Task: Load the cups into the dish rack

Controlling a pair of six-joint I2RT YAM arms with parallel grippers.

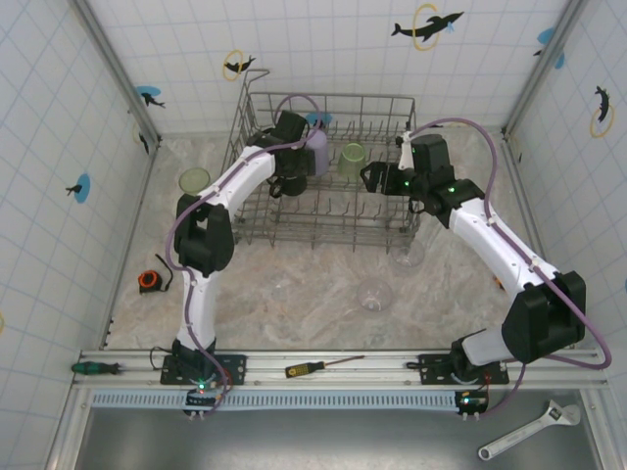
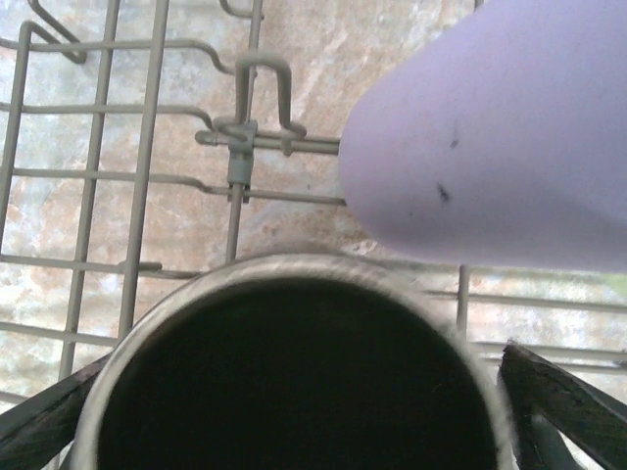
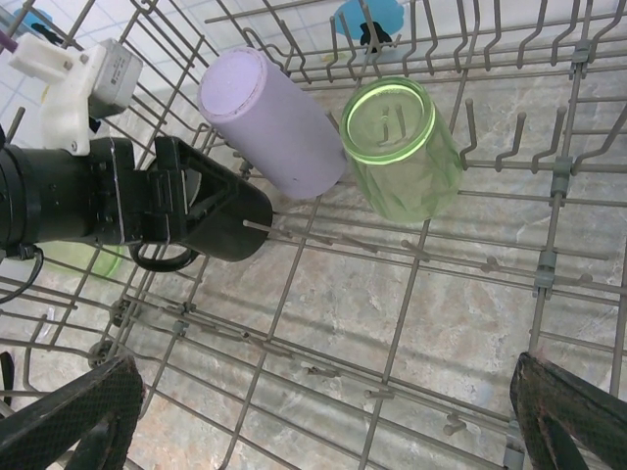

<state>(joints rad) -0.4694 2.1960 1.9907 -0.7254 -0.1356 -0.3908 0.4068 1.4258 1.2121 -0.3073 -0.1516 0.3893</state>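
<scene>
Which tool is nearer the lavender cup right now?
Left. The left tool sits right beside the lavender cup; the right tool is farther off, beyond the green tumbler.

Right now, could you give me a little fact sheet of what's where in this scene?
In dish rack: lavender cup, green tumbler
Left gripper: inside the rack, jaws either side of black mug, grip unclear
Right gripper: open, empty, over the rack
Outside rack: second green tumbler, clear glasses on the table
</scene>
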